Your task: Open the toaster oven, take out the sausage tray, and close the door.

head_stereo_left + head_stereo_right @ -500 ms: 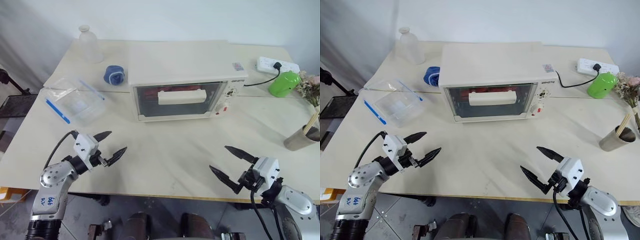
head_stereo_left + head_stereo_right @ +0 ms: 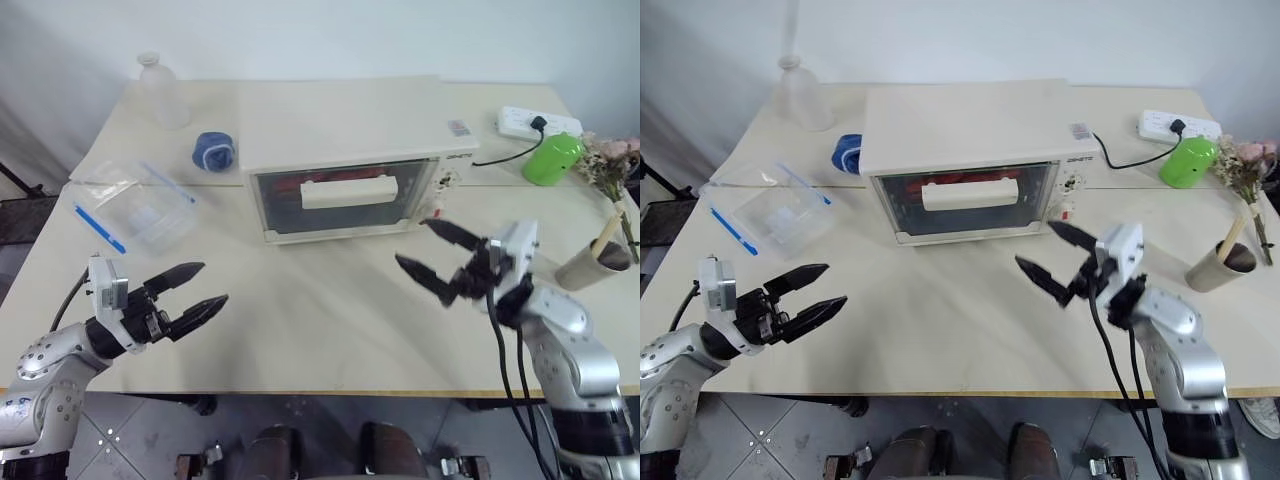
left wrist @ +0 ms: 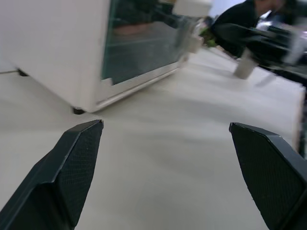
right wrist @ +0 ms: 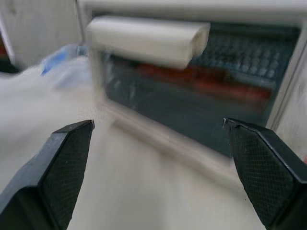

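Left hand [image 2: 190, 292] wide open, empty, low over worktop [image 2: 320, 320]. Toaster oven [image 2: 350, 150] centre-back, door [image 2: 345, 200] shut, sausage tray [image 4: 211, 84] inside. Right hand [image 2: 430, 252] wide open, empty, near door's right end. Risk: approaching off the handle [image 2: 350, 190], striking glass or knobs.

Lighting: bright, even, diffuse, washing out the pale table [image 2: 330, 320]; soft shadows are lying under the oven [image 2: 350, 150]. Glare is dulling the door [image 2: 345, 198]. Both wrist views are smearing; the handle [image 4: 146, 40] is blurring.
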`<state>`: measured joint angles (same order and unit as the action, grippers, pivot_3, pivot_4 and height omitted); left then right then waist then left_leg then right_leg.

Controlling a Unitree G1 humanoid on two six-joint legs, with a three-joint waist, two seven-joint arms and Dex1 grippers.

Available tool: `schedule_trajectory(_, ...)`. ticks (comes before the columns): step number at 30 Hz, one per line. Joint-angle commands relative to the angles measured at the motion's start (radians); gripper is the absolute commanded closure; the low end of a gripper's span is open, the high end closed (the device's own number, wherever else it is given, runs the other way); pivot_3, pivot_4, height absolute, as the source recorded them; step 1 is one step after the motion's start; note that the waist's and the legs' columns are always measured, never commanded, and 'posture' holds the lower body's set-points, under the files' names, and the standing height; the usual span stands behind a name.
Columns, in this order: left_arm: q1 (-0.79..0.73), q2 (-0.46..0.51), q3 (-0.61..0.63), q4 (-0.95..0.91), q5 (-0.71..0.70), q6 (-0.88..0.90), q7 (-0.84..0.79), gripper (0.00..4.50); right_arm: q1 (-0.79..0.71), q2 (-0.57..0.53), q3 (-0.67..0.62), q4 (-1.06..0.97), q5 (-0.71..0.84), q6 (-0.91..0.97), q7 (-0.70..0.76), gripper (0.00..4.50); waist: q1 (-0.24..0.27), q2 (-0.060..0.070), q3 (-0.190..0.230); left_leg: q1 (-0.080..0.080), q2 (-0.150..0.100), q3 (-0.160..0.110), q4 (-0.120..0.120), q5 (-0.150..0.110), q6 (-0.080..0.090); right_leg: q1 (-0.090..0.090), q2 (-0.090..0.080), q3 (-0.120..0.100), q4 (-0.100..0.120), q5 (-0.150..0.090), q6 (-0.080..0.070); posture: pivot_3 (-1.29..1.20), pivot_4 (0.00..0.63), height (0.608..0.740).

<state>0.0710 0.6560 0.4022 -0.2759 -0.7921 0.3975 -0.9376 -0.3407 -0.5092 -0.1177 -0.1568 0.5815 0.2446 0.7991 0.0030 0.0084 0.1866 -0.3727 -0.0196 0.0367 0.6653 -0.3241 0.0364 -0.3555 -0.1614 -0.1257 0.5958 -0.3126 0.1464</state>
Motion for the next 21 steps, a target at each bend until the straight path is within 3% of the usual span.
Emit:
schedule_trajectory(1, 0.002, -0.002, 0.022, -0.056, -0.020, -0.001, 0.015, 0.03, -0.065, 0.017, 0.016, 0.045, 0.005, 0.020, 0.018, 0.00, 0.006, 0.000, 0.000, 0.000, -0.001, 0.000, 0.000, 0.000, 0.000, -0.001, 0.000, 0.000, 0.001, 0.000, 0.000, 0.00, 0.150, 0.740)
schedule_trajectory(9, 0.061, -0.037, 0.008, -0.118, -0.003, -0.002, 0.057, 0.03, -0.137, 0.054, 0.073, 0.048, 0.000, -0.001, 0.113, 0.00, -0.005, 0.000, 0.000, -0.002, -0.001, 0.001, 0.000, -0.001, 0.002, -0.002, 0.000, 0.000, 0.001, 0.000, 0.000, 0.00, 0.150, 0.740)
schedule_trajectory(15, 0.019, -0.025, 0.039, -0.089, -0.052, 0.041, 0.098, 0.03, -0.034, 0.006, 0.097, -0.006, -0.093, -0.184, 0.238, 0.00, -0.002, 0.000, 0.000, -0.002, -0.001, 0.002, 0.000, -0.001, 0.001, -0.002, 0.000, 0.000, 0.001, 0.000, 0.000, 0.00, 0.150, 0.740)
schedule_trajectory(21, -0.128, -0.003, 0.037, 0.030, -0.074, 0.059, 0.069, 1.56, 0.039, -0.027, 0.093, 0.022, -0.199, -0.387, 0.279, 0.00, -0.008, -0.001, 0.000, -0.001, -0.001, 0.005, 0.000, -0.001, 0.001, -0.003, 0.000, 0.001, 0.001, 0.000, 0.000, 0.00, 0.150, 0.740)
